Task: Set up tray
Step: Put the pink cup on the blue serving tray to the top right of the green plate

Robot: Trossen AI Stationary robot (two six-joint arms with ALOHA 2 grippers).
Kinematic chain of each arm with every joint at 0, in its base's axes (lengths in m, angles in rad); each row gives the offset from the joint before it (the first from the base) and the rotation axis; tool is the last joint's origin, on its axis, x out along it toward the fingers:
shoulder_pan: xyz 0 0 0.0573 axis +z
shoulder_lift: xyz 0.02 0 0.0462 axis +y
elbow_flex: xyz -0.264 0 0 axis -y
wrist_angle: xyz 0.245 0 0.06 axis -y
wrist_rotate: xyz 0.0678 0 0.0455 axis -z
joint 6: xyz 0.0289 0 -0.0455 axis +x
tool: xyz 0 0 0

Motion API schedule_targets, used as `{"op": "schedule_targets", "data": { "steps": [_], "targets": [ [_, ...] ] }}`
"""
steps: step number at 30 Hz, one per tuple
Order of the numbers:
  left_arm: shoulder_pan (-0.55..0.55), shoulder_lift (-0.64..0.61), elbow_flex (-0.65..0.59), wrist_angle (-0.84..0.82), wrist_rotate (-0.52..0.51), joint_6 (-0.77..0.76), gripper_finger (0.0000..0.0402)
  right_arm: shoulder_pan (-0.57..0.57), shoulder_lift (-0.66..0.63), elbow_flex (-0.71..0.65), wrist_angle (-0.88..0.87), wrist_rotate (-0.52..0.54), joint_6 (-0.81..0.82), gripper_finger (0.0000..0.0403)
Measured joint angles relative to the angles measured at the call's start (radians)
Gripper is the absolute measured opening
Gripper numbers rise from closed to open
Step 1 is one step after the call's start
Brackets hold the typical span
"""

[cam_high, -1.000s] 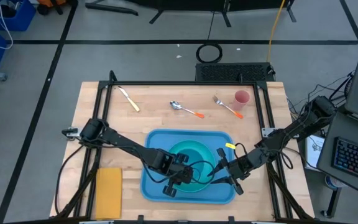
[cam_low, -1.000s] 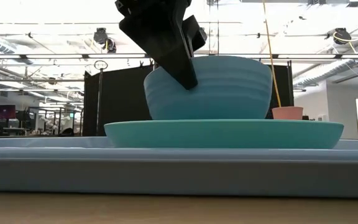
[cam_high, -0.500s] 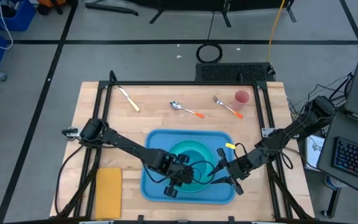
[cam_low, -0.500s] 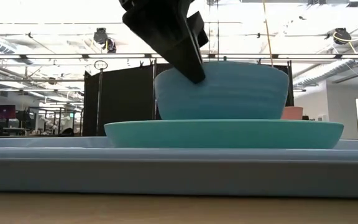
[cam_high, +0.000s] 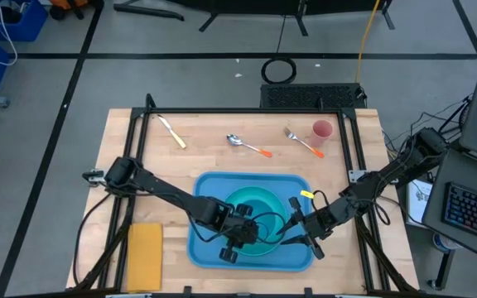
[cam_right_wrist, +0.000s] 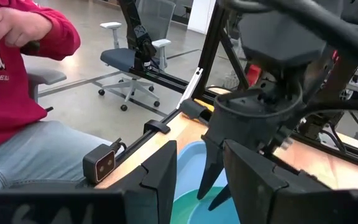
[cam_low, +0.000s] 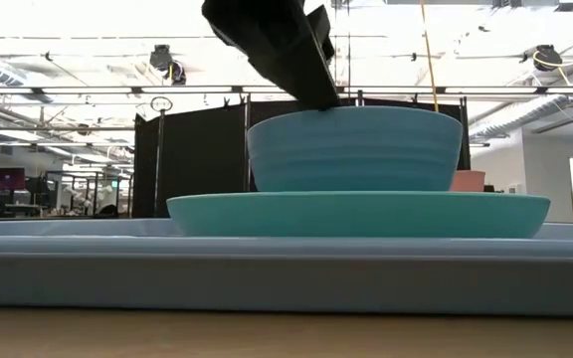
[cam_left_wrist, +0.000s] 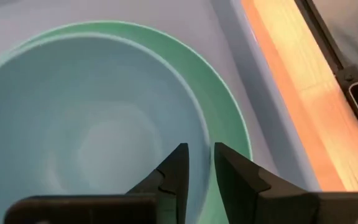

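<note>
The blue tray (cam_high: 209, 186) lies at the table's near middle. The teal plate (cam_high: 259, 192) rests flat on it, and a teal bowl (cam_low: 356, 149) stands upright on the plate. My left gripper (cam_left_wrist: 201, 165) is narrowly open above the bowl's near rim (cam_left_wrist: 199, 140), one finger inside and one outside. In the low view its tips (cam_low: 318, 97) are level with the rim's top. My right gripper (cam_right_wrist: 197, 180) is open and hovers over the tray's right part (cam_high: 292, 228), facing the left gripper. My left gripper comes at the bowl's near rim (cam_left_wrist: 197, 134) from above, slanting, with one finger inside the bowl and one outside. Whether the fingers touch the rim I cannot tell. The bowl stands upright with its base on the plate.
A yellow-orange napkin (cam_high: 145, 257) lies left of the tray at the near edge. Along the far edge lie a knife (cam_high: 172, 132), a spoon (cam_high: 247, 146), a fork (cam_high: 302, 142) and a pink cup (cam_high: 322, 130). A person in a red sleeve (cam_right_wrist: 17, 74) sits at the table's near side.
The bowl has shifted a little toward the table's right, then stayed put on the plate. My left gripper has drawn upward along the bowl's outer wall, from halfway down it to the level of its rim.
</note>
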Motion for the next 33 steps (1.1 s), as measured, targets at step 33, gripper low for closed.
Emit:
{"op": "schedule_targets", "data": {
  "steps": [33],
  "targets": [
    [-0.199,-0.480,-0.604,0.494,-0.480,-0.192,0.0076,-0.022,-0.005,0.000,-0.167,0.585,0.097,0.0121]
  ]
}}
